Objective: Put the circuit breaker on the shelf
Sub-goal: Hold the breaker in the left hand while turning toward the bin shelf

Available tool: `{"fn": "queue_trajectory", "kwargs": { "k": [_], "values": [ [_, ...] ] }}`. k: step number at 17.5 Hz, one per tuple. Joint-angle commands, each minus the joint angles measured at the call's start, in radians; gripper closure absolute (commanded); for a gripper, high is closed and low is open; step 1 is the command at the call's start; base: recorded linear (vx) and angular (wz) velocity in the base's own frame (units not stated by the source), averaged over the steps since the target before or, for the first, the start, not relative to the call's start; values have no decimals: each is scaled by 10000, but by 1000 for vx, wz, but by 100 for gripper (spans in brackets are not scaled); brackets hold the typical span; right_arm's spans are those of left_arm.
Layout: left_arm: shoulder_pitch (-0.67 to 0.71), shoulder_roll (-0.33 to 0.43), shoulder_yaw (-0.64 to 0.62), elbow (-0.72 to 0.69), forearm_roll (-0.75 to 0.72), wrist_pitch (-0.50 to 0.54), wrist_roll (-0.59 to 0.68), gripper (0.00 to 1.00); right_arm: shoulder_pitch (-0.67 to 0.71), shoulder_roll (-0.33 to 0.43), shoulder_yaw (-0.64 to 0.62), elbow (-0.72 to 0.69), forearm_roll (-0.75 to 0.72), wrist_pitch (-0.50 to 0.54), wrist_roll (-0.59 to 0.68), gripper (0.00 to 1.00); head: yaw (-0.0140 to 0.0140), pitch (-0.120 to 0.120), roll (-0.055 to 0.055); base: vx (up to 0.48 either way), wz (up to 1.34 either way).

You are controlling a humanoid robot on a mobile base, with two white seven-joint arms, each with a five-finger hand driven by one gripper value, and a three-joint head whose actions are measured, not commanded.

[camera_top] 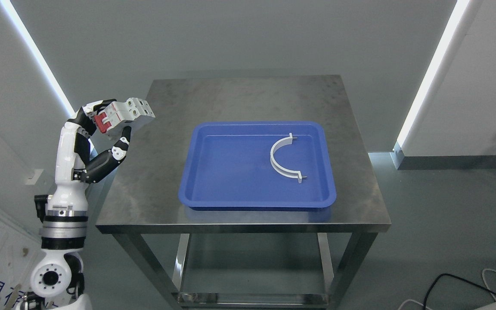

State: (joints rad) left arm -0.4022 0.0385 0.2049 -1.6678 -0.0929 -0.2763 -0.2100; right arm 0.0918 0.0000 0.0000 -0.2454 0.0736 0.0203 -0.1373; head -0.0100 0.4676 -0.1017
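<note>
The left hand is raised off the left edge of the steel counter, its fingers curled around the circuit breaker — thumb side pressed under the body, the other fingers wrapped near the red toggle end. The breaker hangs in the air, tilted, clear of the counter top.

It looks like a rigid moulded plastic block, probably moderately heavy for its size, with smooth flat faces that could slip under a light pinch. Holding it across the 2 broad flat sides seems safest; pressure on the red switch could flip it or shift the hold.

On the counter sits a blue tray holding 1 white curved bracket. Under the counter top is only an open frame of bars. The right arm is out of view.
</note>
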Motion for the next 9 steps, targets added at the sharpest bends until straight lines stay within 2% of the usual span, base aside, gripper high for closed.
{"fn": "queue_trajectory", "kwargs": {
  "k": [1,5,9],
  "values": [
    [569,-211,238,-380,39,-44,-62,87,2,-175,199,0,0,580,8,0,0,0,0,-126,138],
    [1183,-211,114,-380,39,-289,-400,87,2,-175,199,0,0,580,8,0,0,0,0,-147,-120],
    [1246,-211,267,-380,85,-289,-385,87,2,-175,199,0,0,580,8,0,0,0,0,-241,-270]
  ]
}}
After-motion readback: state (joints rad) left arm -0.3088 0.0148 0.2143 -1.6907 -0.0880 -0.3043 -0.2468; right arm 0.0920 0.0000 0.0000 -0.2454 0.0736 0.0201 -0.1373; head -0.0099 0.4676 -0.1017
